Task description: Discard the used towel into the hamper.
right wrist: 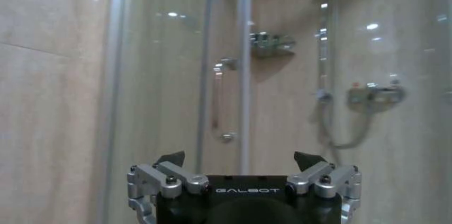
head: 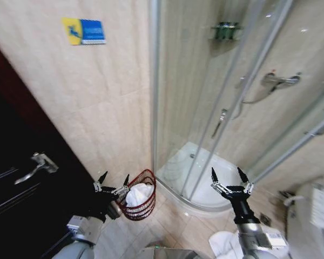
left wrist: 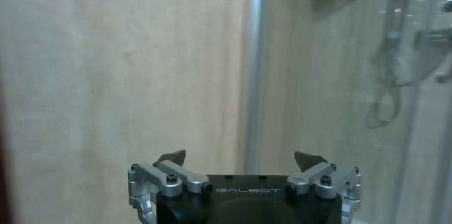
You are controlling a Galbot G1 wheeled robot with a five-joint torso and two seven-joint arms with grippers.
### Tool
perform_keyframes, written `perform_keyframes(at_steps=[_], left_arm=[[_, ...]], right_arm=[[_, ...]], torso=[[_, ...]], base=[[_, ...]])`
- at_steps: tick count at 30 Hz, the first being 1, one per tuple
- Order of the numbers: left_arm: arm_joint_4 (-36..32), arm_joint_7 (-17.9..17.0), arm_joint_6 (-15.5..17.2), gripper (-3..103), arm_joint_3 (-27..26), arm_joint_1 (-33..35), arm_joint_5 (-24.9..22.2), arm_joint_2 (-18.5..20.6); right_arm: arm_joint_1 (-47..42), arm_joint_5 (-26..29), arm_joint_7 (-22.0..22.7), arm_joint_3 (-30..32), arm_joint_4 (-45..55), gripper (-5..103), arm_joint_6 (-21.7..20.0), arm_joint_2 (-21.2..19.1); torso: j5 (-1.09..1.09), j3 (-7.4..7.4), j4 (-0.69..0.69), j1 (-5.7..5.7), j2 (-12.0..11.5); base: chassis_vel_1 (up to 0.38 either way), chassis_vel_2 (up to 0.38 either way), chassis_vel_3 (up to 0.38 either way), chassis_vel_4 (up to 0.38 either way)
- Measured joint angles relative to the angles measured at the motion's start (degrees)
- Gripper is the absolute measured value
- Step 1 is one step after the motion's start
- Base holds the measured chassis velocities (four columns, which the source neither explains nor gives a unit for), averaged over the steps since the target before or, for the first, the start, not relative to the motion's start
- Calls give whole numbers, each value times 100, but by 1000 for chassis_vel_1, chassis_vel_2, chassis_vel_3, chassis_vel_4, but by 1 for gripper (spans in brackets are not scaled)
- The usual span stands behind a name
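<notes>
Both my grippers, left [head: 113, 182] and right [head: 229, 176], spread, empty; hamper [head: 141, 208] with white towel [head: 137, 194] just beside the left.

Left claw [head: 113, 182], lower left, and right claw [head: 230, 178], lower right: black pointed fingertips, silver screwed linkages, black bodies marked "GALBOT", on grey-silver wrists.

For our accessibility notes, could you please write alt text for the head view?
A small dark red wire hamper holding a white towel stands on the tiled bathroom floor beside a curved glass shower enclosure. The left gripper, open, hovers beside the hamper; the right gripper, open, is raised before the shower.
</notes>
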Motion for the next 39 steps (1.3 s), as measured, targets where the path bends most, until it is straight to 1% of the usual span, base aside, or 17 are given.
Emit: perform_keyframes(at_steps=[8, 12, 20, 23, 24, 27, 28, 30, 31, 35, 37, 39], left_arm=[[0, 0, 0, 100, 0, 0, 0, 0], [0, 0, 0, 100, 0, 0, 0, 0], [0, 0, 0, 100, 0, 0, 0, 0], [0, 0, 0, 100, 0, 0, 0, 0], [0, 0, 0, 100, 0, 0, 0, 0], [0, 0, 0, 100, 0, 0, 0, 0], [0, 0, 0, 100, 0, 0, 0, 0], [0, 0, 0, 100, 0, 0, 0, 0], [0, 0, 0, 100, 0, 0, 0, 0], [0, 0, 0, 100, 0, 0, 0, 0], [0, 0, 0, 100, -1, 0, 0, 0], [0, 0, 0, 100, 0, 0, 0, 0]], right_arm=[[0, 0, 0, 1, 0, 100, 0, 0], [0, 0, 0, 0, 0, 100, 0, 0], [0, 0, 0, 0, 0, 100, 0, 0], [0, 0, 0, 0, 0, 100, 0, 0], [0, 0, 0, 0, 0, 100, 0, 0], [0, 0, 0, 0, 0, 100, 0, 0], [0, 0, 0, 0, 0, 100, 0, 0], [0, 0, 0, 0, 0, 100, 0, 0], [0, 0, 0, 0, 0, 100, 0, 0], [0, 0, 0, 0, 0, 100, 0, 0], [0, 0, 0, 0, 0, 100, 0, 0], [0, 0, 0, 0, 0, 100, 0, 0]], torso=[[1, 0, -1, 0, 0], [0, 0, 1, 0, 0], [0, -10, 0, -8, -18], [0, -65, 0, -57, -123], [0, -65, 0, -57, -123], [0, -131, 0, -119, -250], [0, -131, 0, -119, -250], [0, -183, 0, -167, -352], [0, -183, 0, -167, -352], [0, -289, 1, -249, -541], [0, -309, 1, -266, -577], [0, -363, 1, -315, -679]], base=[[-98, -92, -92, -92], [-4, -12, -13, -1], [0, 0, 0, 0], [0, 0, 0, 0], [0, 0, 0, 0], [0, 0, 0, 0], [0, 0, 0, 0], [0, 0, 0, 0], [0, 0, 0, 0], [0, 0, 0, 0], [0, 0, 0, 0], [0, 0, 0, 0]])
